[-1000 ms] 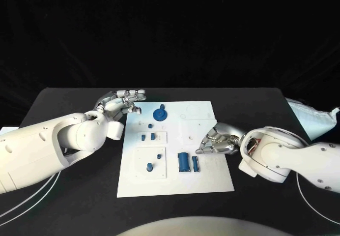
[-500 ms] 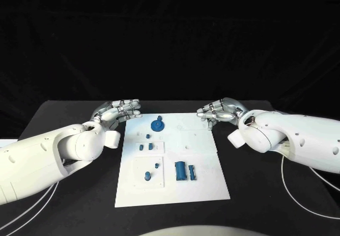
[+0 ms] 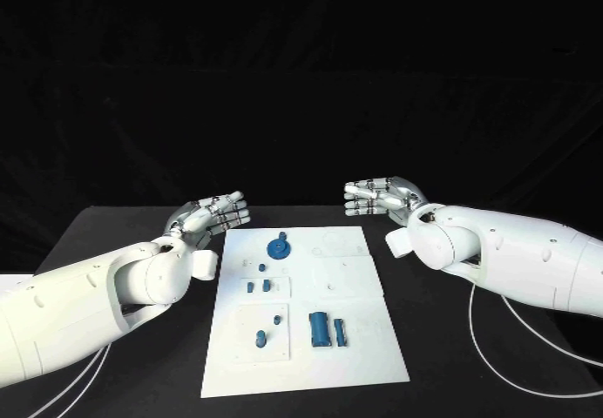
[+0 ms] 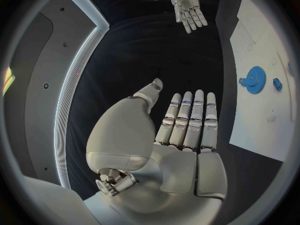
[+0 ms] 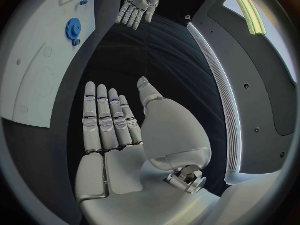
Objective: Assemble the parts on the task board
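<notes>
Hands are hovering above the far end of the black counter point(image 3: 151, 383), one on each side of the task board point(image 3: 358, 348), and neither is touching anything. Left hand point(image 3: 211, 213), sitting left of centre in the head view, is holding nothing; its fingers point(image 4: 190, 117) are lying straight and side by side, with the thumb standing off to one side. Right hand point(image 3: 383, 196), sitting right of centre, is likewise released, with its fingers point(image 5: 107, 117) extended and slightly apart.

Task board is lying flat in the lower middle of the head view, running from just below the hands toward the bottom edge. Near its upper left end a blue gear point(image 3: 279, 250) is resting with a smaller blue piece just beside it. Below that, two small blue pegs point(image 3: 258, 285) are sitting in a recessed square. Lower still, a blue knob point(image 3: 260, 338) is standing in another recess, and a blue cylinder point(image 3: 321, 328) is lying just right of it with a thin blue pin point(image 3: 339, 330) alongside.
</notes>
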